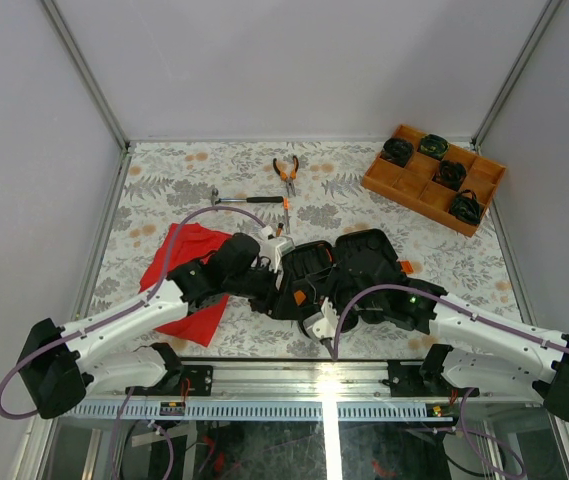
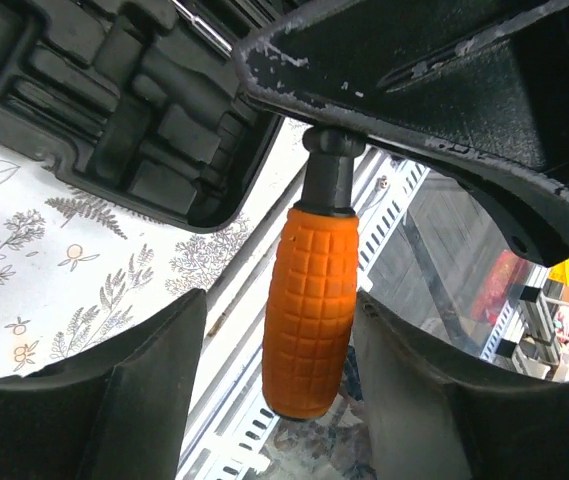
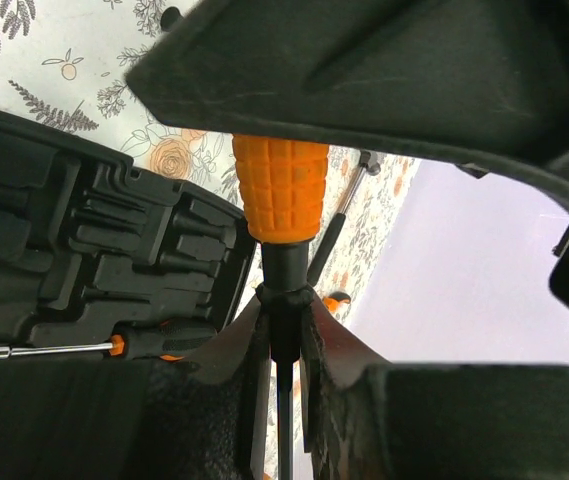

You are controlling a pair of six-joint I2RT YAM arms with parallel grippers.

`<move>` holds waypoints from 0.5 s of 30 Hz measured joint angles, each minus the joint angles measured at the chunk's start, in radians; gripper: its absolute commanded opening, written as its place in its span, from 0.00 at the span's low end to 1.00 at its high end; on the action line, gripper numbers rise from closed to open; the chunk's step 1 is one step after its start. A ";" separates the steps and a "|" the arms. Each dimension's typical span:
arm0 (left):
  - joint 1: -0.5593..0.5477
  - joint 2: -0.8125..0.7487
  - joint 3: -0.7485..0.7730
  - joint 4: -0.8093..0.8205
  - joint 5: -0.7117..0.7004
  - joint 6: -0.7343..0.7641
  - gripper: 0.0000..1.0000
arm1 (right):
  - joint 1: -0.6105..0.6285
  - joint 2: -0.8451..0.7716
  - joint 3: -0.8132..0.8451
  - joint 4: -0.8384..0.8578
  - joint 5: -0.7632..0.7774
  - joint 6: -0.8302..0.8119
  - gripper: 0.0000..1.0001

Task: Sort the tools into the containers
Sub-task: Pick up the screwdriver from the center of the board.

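Note:
An orange-and-black screwdriver (image 2: 314,300) hangs over the near edge of the open black tool case (image 1: 359,262). My right gripper (image 3: 284,312) is shut on its black neck (image 3: 284,270), and its steel shaft runs down between the fingers. My left gripper (image 2: 279,312) is open around the orange handle: there is a gap on the left side, and the right finger (image 2: 404,370) is nearly touching. In the top view both grippers meet at the case's front left, the left (image 1: 276,262) and the right (image 1: 304,300). A second screwdriver (image 3: 129,345) lies in a moulded slot.
A small hammer (image 1: 249,200) and orange-handled pliers (image 1: 286,172) lie on the floral table behind the case. A red cloth (image 1: 189,275) lies under the left arm. An orange compartment tray (image 1: 434,180) of black round items stands at the back right.

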 measured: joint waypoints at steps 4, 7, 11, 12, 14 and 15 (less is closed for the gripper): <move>-0.014 0.018 -0.002 0.007 0.007 -0.003 0.35 | 0.000 -0.001 0.000 0.008 0.002 0.003 0.00; -0.019 0.024 -0.002 0.013 0.009 -0.005 0.24 | 0.000 -0.001 -0.003 0.008 0.007 0.003 0.02; -0.024 0.025 0.001 0.029 0.016 -0.005 0.08 | 0.000 -0.003 -0.005 0.006 0.018 0.003 0.21; -0.024 0.026 0.001 0.029 0.016 -0.006 0.06 | 0.000 -0.004 -0.005 0.005 0.020 0.003 0.27; -0.024 0.026 0.001 0.031 0.015 -0.006 0.05 | 0.000 -0.007 -0.005 0.002 0.020 0.010 0.34; -0.024 0.026 0.001 0.031 0.012 -0.006 0.05 | 0.000 -0.012 -0.005 0.000 0.020 0.014 0.35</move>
